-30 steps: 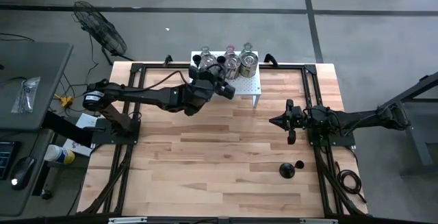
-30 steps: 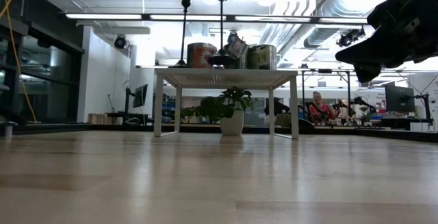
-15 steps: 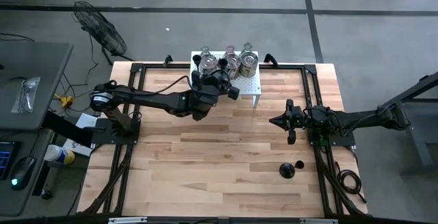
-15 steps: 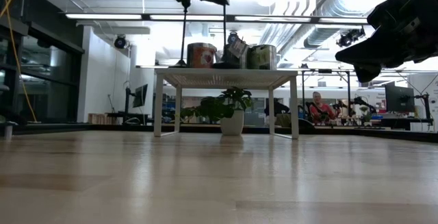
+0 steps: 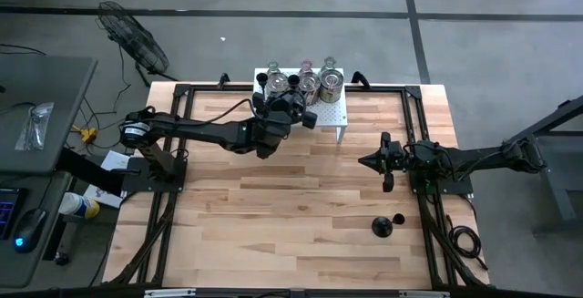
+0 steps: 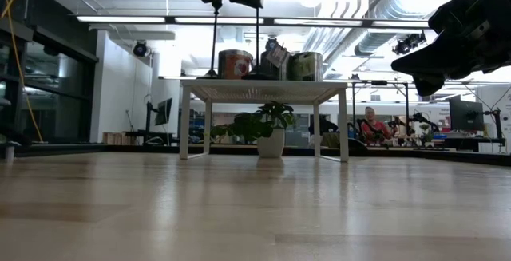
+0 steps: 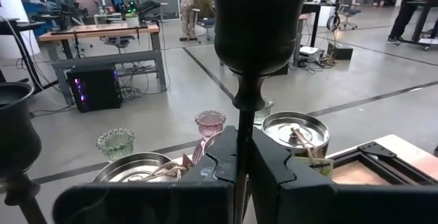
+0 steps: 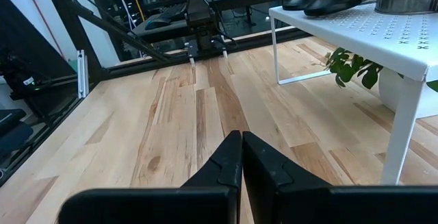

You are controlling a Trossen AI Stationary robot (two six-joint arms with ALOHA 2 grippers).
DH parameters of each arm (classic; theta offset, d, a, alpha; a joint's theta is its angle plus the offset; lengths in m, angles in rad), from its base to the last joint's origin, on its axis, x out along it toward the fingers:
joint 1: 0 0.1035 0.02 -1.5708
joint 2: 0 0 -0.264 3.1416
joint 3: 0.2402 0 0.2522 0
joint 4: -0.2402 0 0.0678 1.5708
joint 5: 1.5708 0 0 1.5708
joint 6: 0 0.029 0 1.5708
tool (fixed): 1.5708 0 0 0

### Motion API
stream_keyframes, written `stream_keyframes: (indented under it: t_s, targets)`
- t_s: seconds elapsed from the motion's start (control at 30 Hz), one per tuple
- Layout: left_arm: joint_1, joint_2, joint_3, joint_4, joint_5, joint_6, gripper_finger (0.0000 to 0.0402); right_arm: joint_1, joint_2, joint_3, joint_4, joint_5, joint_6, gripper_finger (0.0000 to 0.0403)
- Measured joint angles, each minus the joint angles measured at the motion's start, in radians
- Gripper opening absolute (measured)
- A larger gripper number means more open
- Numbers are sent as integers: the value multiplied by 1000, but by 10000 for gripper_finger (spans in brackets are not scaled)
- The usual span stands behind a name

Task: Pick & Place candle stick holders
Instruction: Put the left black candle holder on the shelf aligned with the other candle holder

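My left gripper (image 5: pixel 297 107) reaches level over the white perforated rack (image 5: pixel 332 116) at the table's far middle, shut on a black candle stick holder (image 7: pixel 254 25). A second black holder (image 6: pixel 213 41) stands on the rack beside it. Squat holders stand behind on the rack: a pinkish one (image 7: pixel 210 122), a clear glass one (image 7: pixel 115 142) and silvery ones (image 7: pixel 294 131). Another black holder (image 5: pixel 387 225) stands on the table at the near right. My right gripper (image 5: pixel 375 161) waits shut at the right, above the table. My left gripper pinches the black holder's thin stem (image 7: pixel 240 118) between its two fingers, below the cup. The fingers come level from the table's near side and lie across the stem. The holder stands upright with its round base (image 6: pixel 258 74) at the rack's top; whether it rests there I cannot tell.
The rack's top is crowded along its far side, with bare perforated sheet (image 8: pixel 383 35) on its near part. A potted plant (image 6: pixel 267 129) shows beyond the rack's legs. The wooden table (image 5: pixel 291 216) is bare in the middle and near left.
My left gripper has stayed nearly in place and sunk a little, still shut on the black holder. The holder has stayed upright, and its base has come down to the rack's top.
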Motion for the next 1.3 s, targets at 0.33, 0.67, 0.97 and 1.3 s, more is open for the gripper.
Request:
stream_keyframes:
  t_s: [0.33, 0.67, 0.97, 1.3]
  targets:
    - [14, 18, 0, 16, 40, 1, 7, 0, 0, 0, 0, 0, 0, 4]
    - [13, 16, 1, 7, 37, 11, 7, 0, 0, 0, 1, 0, 0, 4]
    - [26, 17, 0, -1, 95, 48, 59, 0, 0, 0, 0, 0, 0, 4]
    - [38, 17, 0, -1, 113, 143, 67, 0, 0, 0, 0, 0, 0, 4]
